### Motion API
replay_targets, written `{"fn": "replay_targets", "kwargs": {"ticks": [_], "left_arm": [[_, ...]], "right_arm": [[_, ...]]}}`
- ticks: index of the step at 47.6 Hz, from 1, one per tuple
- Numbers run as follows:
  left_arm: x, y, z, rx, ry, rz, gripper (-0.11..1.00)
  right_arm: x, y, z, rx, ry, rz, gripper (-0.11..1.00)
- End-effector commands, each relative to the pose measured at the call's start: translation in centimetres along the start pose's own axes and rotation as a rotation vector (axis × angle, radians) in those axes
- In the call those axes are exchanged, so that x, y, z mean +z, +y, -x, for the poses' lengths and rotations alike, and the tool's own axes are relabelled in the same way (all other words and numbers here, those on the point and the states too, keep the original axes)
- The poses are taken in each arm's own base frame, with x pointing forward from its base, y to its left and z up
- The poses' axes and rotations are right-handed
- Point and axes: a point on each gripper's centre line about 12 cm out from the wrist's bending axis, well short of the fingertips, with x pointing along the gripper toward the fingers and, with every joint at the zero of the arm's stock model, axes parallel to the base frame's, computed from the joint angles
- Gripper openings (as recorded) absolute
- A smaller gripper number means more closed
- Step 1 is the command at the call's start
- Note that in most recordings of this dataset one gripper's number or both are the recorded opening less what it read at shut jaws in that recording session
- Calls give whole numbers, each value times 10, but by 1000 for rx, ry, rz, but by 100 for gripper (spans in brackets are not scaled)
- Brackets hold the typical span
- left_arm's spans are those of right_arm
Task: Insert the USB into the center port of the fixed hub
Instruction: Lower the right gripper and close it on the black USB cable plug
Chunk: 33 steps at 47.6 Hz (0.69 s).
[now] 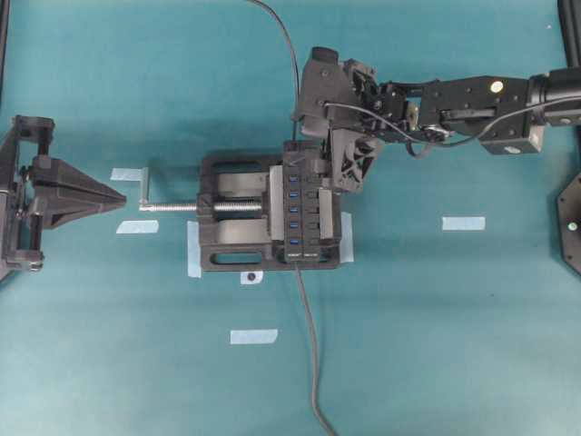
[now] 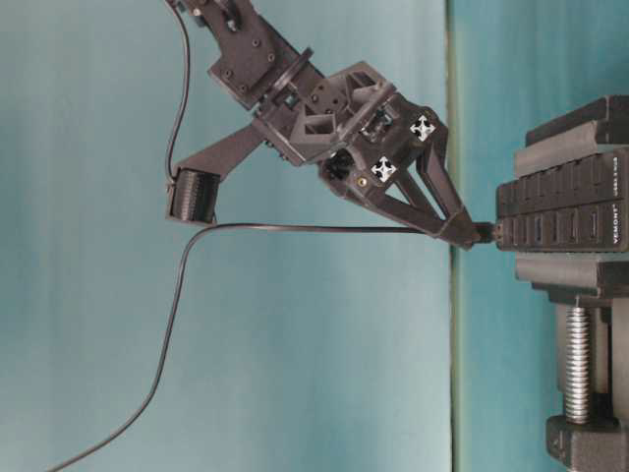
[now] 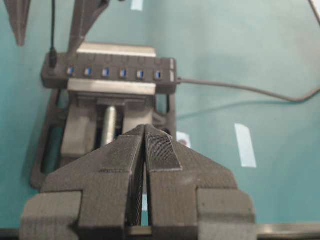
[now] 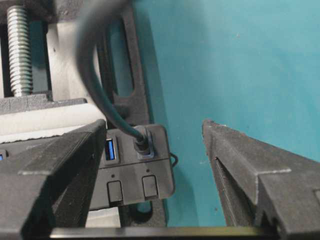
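White "VEMONT" lettering marks the fixed hub (image 2: 570,211) end.

1. On the end face of the fixed hub (image 2: 565,211), in the table-level view, you can read small white lettering that looks like "VEMONT" (the view is turned, so it runs sideways), with a second, smaller line beside it too fine to make out.
2. On the right gripper (image 2: 462,231) body you will see two white cross-shaped marks, signs rather than letters.
3. The pale tape strips (image 1: 463,222) on the bench (image 1: 454,345) carry no writing that you can read.
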Motion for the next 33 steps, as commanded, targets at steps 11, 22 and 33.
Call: {"fn": "replay_targets", "kwargs": {"ticks": [11,22,33], "left_arm": [[7,0,-1,0,-17,0,0],[8,0,-1,0,-20,2,0],[8,0,-1,0,-18,0,0]], "right_arm": [[11,-1,3,-3,-30,8,59],[9,2,0,3,-22,14,28],[10,4,0,6,-24,17,13]]}}
